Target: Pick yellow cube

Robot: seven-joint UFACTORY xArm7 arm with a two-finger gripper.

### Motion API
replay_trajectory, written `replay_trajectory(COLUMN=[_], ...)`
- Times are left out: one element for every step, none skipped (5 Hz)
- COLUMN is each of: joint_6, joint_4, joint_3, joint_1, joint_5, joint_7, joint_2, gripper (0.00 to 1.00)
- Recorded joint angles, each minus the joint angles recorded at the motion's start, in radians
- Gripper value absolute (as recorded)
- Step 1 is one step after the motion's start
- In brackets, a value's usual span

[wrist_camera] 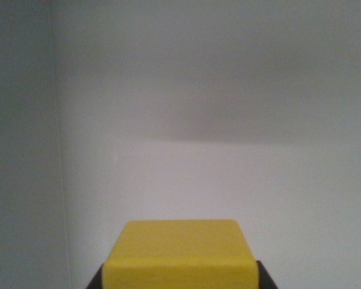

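At the near edge of the wrist view, your gripper [179,283] has its dark fingers [96,282] pressed against both flanks of the yellow cube [179,253], so it looks clamped on it. You see only finger tips, so the hold may be shallow; a jerk could slip the cube out. Beyond, the pale surface [228,180] lies open, with a wall edge [57,150] at far left.
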Motion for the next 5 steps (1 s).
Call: replay_trajectory(joint_6=[0.047, 0.047, 0.096, 0.096, 0.143], joint_4=[0.032, 0.032, 0.066, 0.066, 0.098], joint_3=[0.000, 0.000, -0.001, -0.001, -0.001], joint_1=[-0.0011, -0.0011, -0.0022, -0.0022, -0.0033], joint_5=[0.0038, 0.0038, 0.0078, 0.0078, 0.0116], joint_7=[-0.002, -0.002, -0.004, -0.004, -0.007], joint_2=[-0.015, -0.015, -0.031, -0.031, -0.046], gripper=[1.00, 1.00, 1.00, 1.00, 1.00])
